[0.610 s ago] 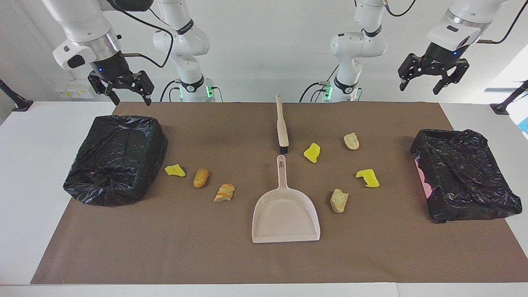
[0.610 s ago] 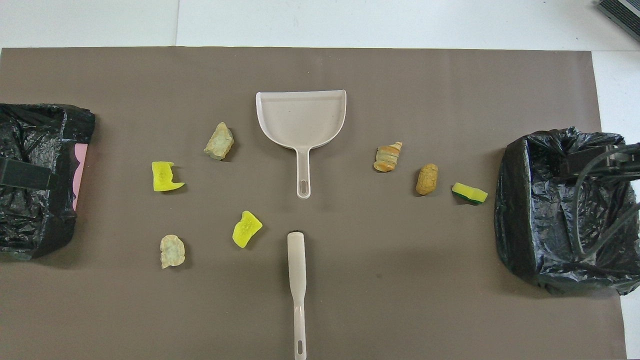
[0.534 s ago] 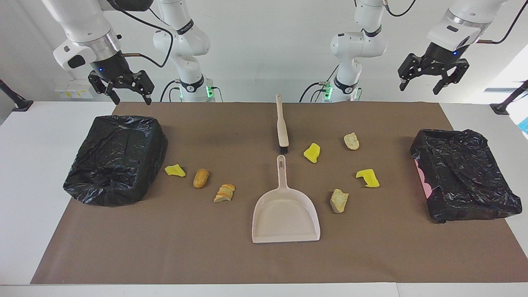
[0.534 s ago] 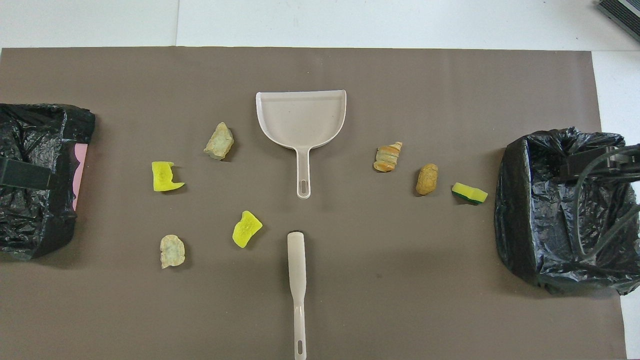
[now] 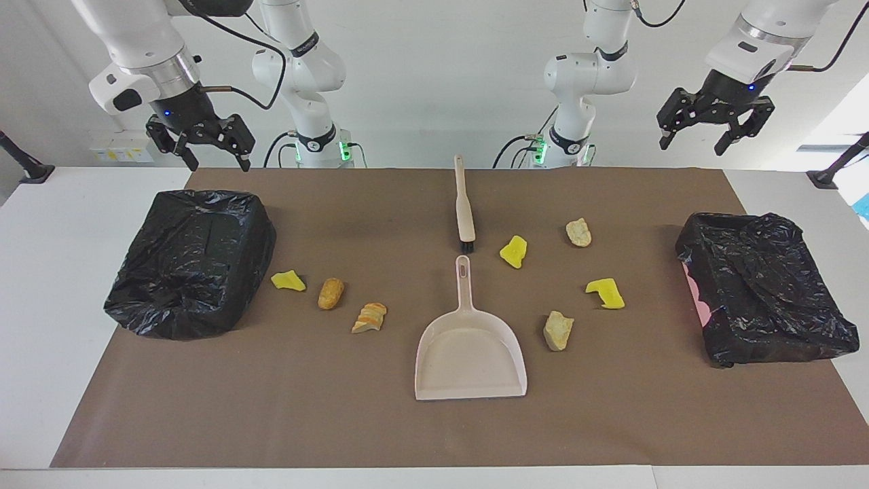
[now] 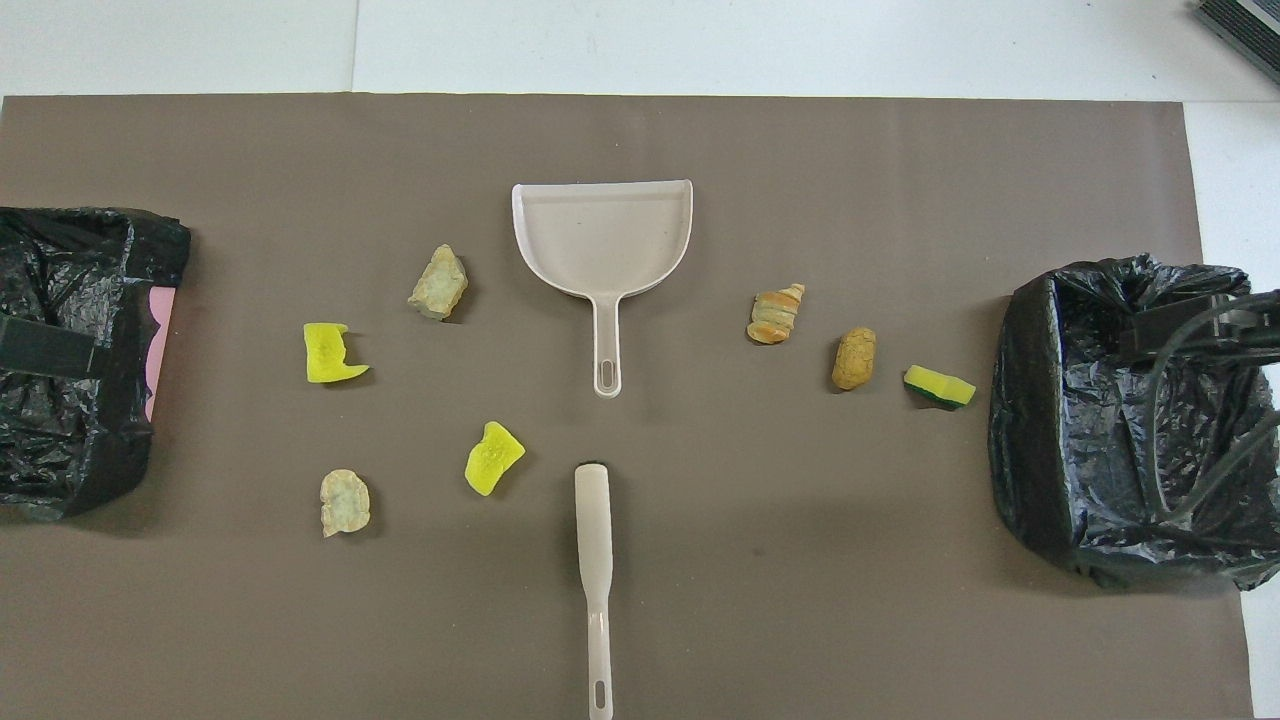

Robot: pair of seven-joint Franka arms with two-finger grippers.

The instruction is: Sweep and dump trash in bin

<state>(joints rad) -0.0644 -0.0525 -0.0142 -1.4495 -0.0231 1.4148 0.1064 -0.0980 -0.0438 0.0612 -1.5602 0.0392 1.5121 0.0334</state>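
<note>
Both open and empty: left hand (image 5: 713, 135) high over one bin (image 5: 764, 295), right hand (image 5: 201, 147) over the other bin (image 5: 190, 261); trash (image 5: 330, 293) scattered around dustpan (image 5: 471, 353).

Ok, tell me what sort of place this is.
Most likely a robotics lab bench staged for a cleaning exercise: a brown mat covers a white table, four robot arms stand at its edge, and a dustpan, brush and bag-lined bins are laid out neatly.
</note>
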